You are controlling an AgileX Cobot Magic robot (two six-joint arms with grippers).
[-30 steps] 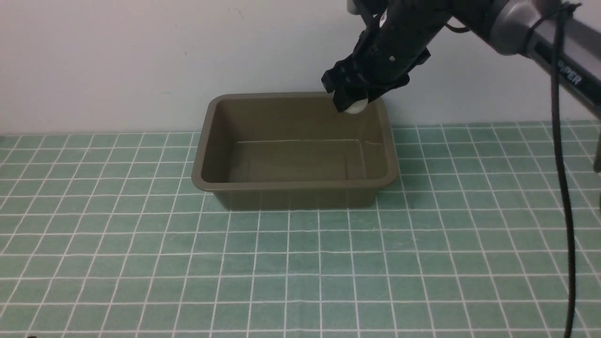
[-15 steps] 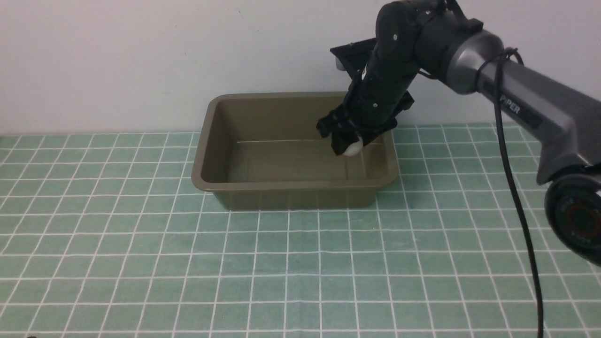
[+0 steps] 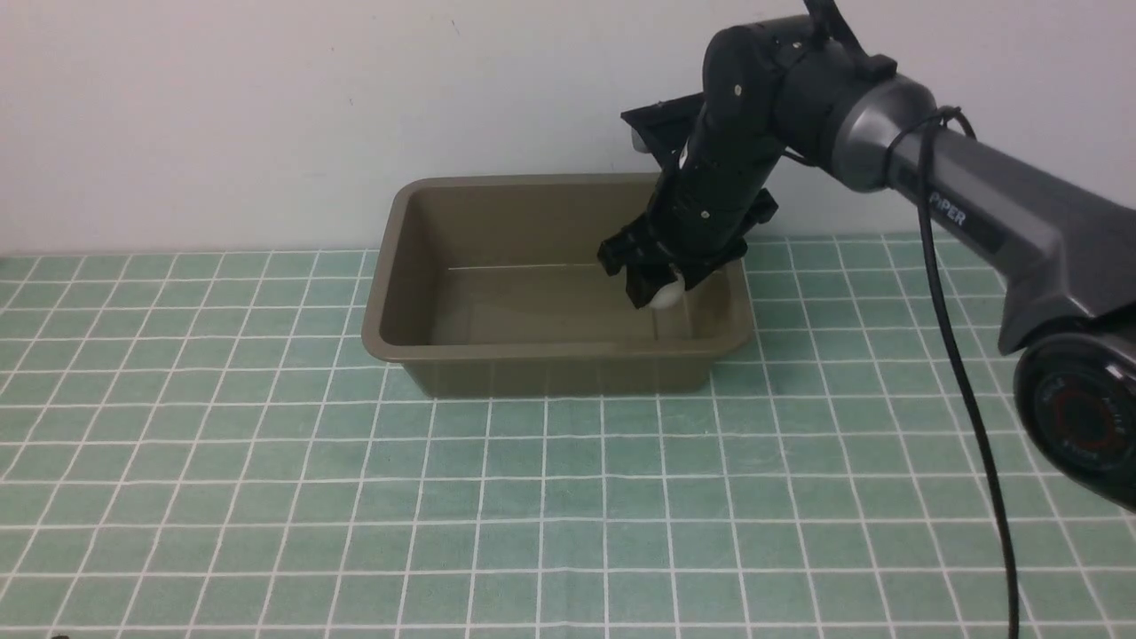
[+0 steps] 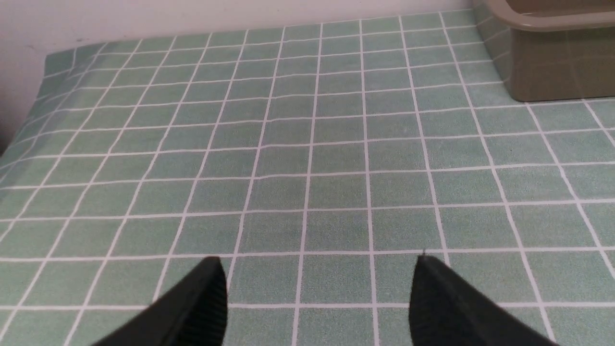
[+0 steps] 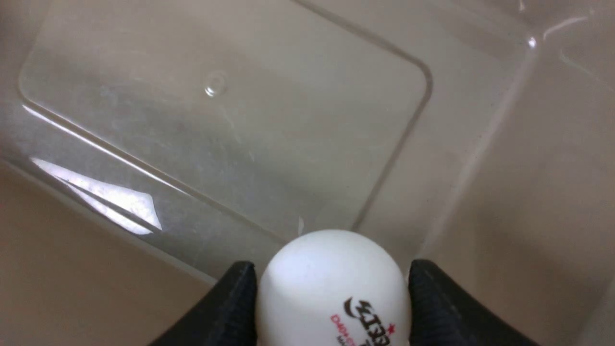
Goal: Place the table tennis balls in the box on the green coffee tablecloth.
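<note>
My right gripper (image 3: pixel 661 288) is shut on the white table tennis ball (image 3: pixel 665 295) and holds it inside the olive-brown box (image 3: pixel 390 266), low over its right end. In the right wrist view the ball (image 5: pixel 331 283), with printed lettering, sits between my two black fingers (image 5: pixel 230 302) above the box floor (image 5: pixel 226 125). The box stands on the green checked tablecloth (image 3: pixel 568 497) near the back wall. My left gripper (image 4: pixel 317 262) is open and empty over bare cloth; a corner of the box (image 4: pixel 552 67) shows beyond it. The left arm is out of the front view.
A pale wall runs right behind the box. The right arm and its black cable (image 3: pixel 967 390) cross the right side of the front view. The cloth's edge (image 4: pixel 29 120) shows in the left wrist view.
My right gripper has come down with the ball from above the box's far right rim into the box, then sunk a little lower still.
</note>
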